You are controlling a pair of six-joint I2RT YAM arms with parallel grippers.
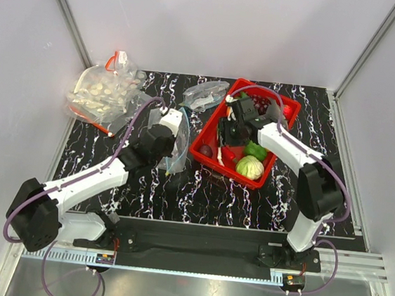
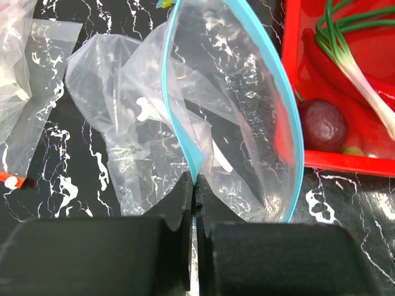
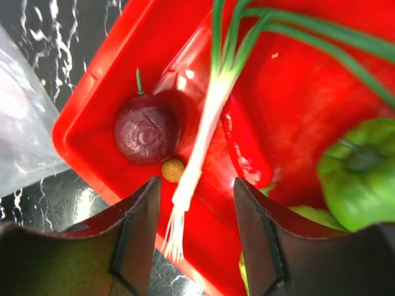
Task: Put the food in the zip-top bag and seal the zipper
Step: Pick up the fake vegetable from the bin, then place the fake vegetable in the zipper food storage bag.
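Spring onion (image 3: 207, 117) runs lengthwise between the spread fingers of the right claw (image 3: 196, 185), roots toward the lower frame, in the red tray (image 3: 92, 92). The green pepper (image 3: 358, 172) sits at right. The left claw (image 2: 194, 182) is clamped on the zipper (image 2: 192, 161) of the gaping zip-top bag (image 2: 241, 105).

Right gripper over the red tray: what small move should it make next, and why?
Probably lower slightly and close on the spring onion. The right gripper is open with the onion's white stem lined up between its fingers in the red tray, while the left gripper pinches the zip-top bag open.
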